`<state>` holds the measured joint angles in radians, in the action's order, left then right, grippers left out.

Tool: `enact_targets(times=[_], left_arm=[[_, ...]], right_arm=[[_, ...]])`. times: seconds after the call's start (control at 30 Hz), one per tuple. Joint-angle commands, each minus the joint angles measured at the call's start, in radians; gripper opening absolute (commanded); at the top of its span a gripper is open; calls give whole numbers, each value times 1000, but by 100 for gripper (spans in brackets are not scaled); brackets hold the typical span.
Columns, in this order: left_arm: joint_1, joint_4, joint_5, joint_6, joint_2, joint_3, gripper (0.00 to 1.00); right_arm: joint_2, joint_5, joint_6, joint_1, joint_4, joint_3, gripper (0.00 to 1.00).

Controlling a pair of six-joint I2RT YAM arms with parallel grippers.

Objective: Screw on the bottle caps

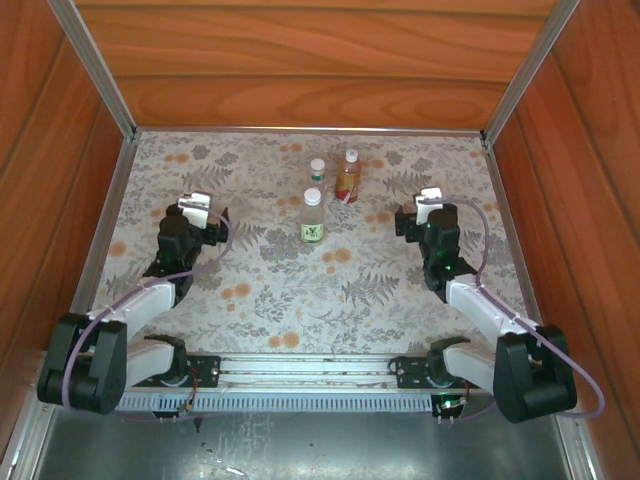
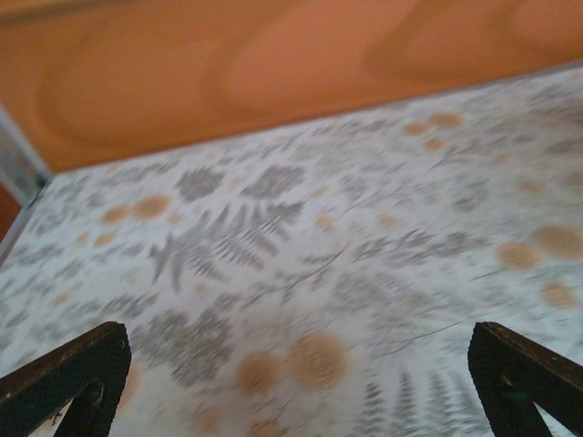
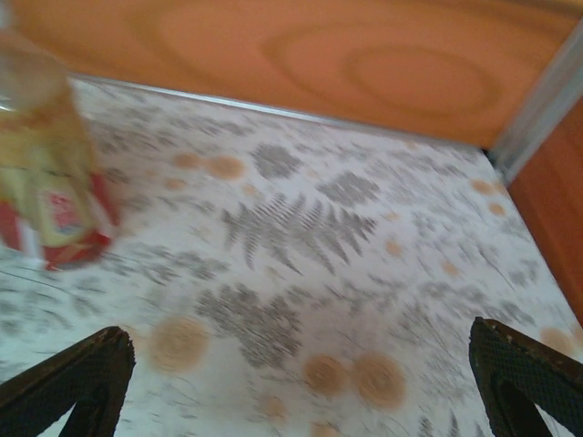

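Jaws apart; three bottles (image 1: 313,222) upright.

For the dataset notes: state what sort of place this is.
Probably a robot test cell: wood-grain walls and aluminium posts box in a fern-print mat, a left arm and right arm are bolted to a rail at its near edge, and small bottles stand mid-mat.

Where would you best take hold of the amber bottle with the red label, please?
Grip the amber bottle around its labelled body, from the right with the right tool: it stands upright, its right side free, two green-labelled bottles crowding its left.
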<state>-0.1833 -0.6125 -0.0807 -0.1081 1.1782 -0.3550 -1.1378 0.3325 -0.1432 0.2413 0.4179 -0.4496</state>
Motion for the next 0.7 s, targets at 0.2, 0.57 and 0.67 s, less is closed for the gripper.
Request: enact_targets(times=[0.2,0.57,0.67], left_arm=[[138,-178,-34,64,268,-20,100],[213,-293,-19,138,401,-38,100],[213,-293,-17,136,402,-37,100]], right_arm=[[-296,-109,96,-117,369,55,100],[-397,-221,140,-193,322,-13,100],[-395,-222,139,-192,318,-14,100]])
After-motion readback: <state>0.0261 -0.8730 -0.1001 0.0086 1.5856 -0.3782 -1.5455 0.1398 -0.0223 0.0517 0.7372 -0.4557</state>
